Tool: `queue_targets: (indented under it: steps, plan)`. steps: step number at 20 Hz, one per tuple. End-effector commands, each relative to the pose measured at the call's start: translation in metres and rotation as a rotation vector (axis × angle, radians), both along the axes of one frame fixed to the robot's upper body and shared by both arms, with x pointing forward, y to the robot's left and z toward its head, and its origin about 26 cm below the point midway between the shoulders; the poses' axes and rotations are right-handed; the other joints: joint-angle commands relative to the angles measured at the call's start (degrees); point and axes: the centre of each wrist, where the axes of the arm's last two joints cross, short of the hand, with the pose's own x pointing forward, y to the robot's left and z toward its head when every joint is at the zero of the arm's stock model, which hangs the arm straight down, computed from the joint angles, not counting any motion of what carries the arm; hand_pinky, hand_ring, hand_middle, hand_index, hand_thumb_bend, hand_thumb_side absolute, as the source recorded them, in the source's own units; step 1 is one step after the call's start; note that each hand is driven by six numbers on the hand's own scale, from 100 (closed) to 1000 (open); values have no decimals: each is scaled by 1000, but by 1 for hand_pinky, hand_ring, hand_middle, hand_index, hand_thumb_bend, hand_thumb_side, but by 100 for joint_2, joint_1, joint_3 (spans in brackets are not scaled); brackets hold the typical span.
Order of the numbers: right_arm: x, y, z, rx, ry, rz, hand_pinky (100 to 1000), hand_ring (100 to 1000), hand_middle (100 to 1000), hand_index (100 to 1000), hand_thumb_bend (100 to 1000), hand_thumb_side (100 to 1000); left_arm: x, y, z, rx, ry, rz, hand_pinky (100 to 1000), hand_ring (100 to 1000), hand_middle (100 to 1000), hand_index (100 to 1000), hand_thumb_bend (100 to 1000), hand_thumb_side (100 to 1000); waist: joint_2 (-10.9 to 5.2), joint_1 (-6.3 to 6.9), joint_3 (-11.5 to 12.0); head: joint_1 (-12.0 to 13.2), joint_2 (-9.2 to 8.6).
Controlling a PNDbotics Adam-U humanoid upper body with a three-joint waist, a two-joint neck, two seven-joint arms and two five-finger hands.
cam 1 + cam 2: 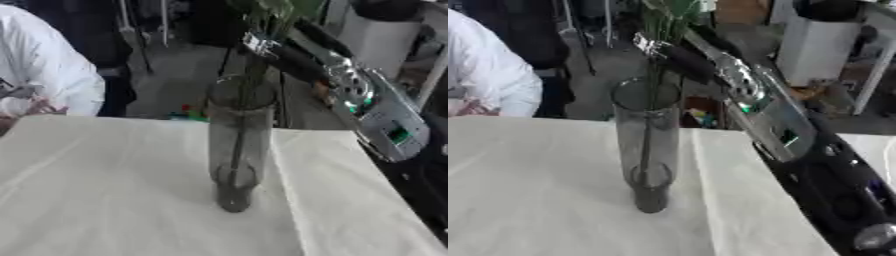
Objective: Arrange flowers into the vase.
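A tall smoky glass vase (236, 145) stands upright in the middle of the white-clothed table (96, 190). Thin green flower stems (646, 135) run down inside it almost to the bottom, and their leaves (282, 11) rise above the rim to the top edge of the view. My right arm reaches in from the right. My right hand (273, 50), black with a silver band, is just above the vase mouth with its fingers curled round the stems. The blooms are out of view. My left hand does not show.
A person in a white coat (44, 75) leans at the table's far left edge. A white bin (385, 37) stands on the floor at the back right. The table continues to the right beyond my right arm.
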Motion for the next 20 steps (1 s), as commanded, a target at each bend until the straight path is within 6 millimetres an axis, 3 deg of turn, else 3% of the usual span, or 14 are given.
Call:
queue_targets:
  steps: [1,5,9,10,20]
  plan:
    - [-10,-7,15,-57,-39,-26,708,754,630,788,256,1000,-4,3,7,3,-27,11,800,886,882,948,100,1000,-190,36,-6,12,0]
    - [-11,-9,14,-85,-28,-38,714,762,637,790,261,1000,-4,4,6,2,-23,12,800,886,882,948,100,1000,-207,50,-8,7,-20]
    - [-11,-9,15,-23,-42,-31,695,720,536,618,100,911,-3,3,6,3,-22,8,800,887,882,948,100,1000,-208,67,-6,-15,-62]
    - [-11,-9,15,8,-50,-31,690,708,504,585,100,902,-3,2,6,4,-20,7,800,887,883,948,100,1000,-208,71,-4,-22,-70]
    - [-12,-8,17,114,-78,-35,695,710,500,580,100,875,-3,2,5,11,-13,4,800,887,883,948,100,1000,-248,69,-26,-12,-31]
